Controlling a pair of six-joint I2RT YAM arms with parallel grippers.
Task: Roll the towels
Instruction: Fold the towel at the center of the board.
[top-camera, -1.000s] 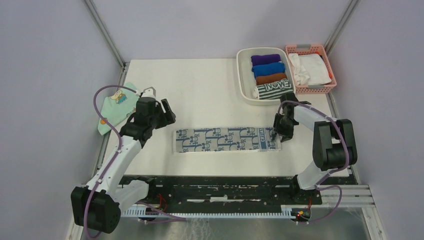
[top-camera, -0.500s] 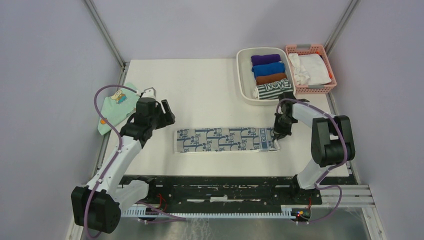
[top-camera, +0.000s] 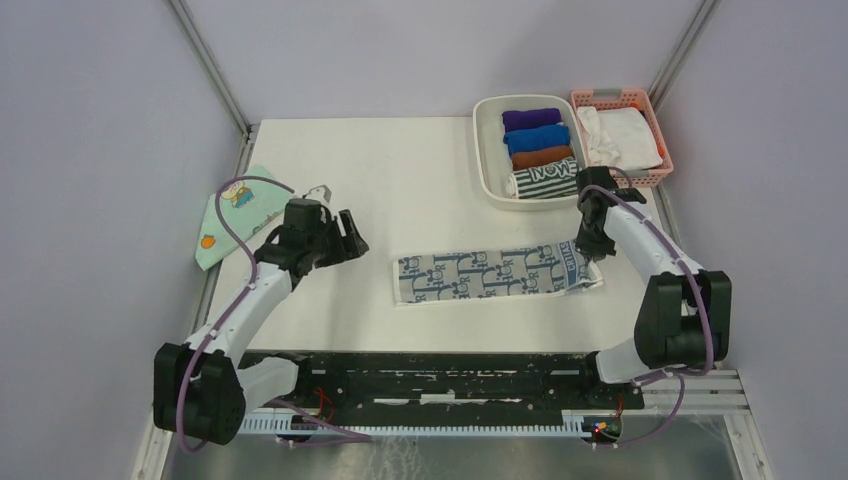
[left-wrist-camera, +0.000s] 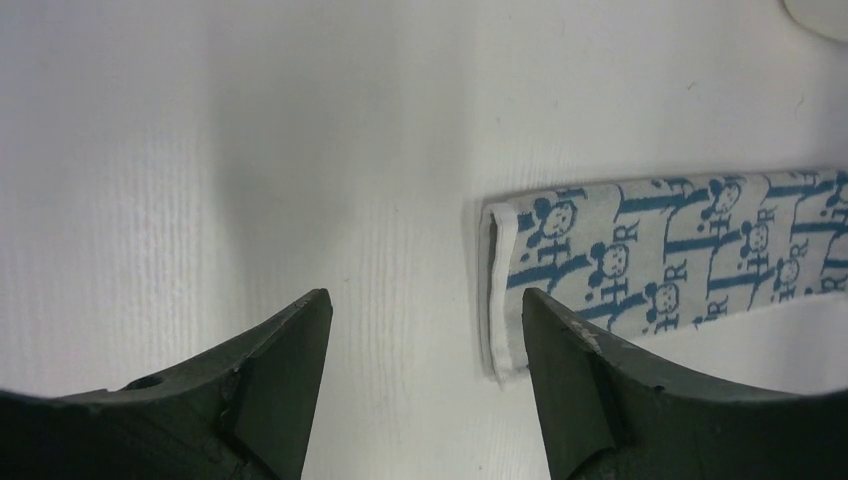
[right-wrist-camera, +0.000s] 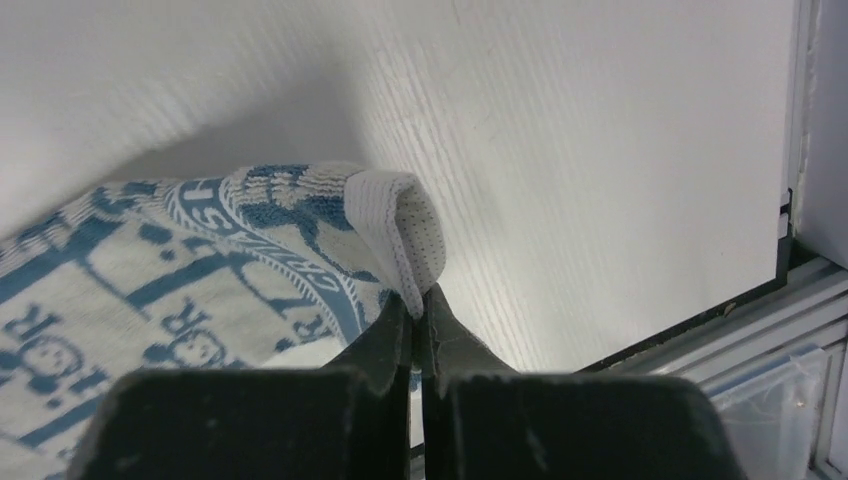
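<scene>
Cloth on a matt table
The patterned towel (right-wrist-camera: 150, 260) looked like nubby woven cloth; the white table (right-wrist-camera: 600, 150) was matt and finely ribbed.

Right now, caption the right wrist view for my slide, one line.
Right fingers pinch the blue-grey patterned towel by its curled white edge, above the white table.

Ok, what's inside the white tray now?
Four rolls side by side in the tray: purple roll, blue roll, brown roll, and nearest the arms a striped roll with dark lettering. The tray floor under them is covered, so anything beneath cannot be seen.
</scene>
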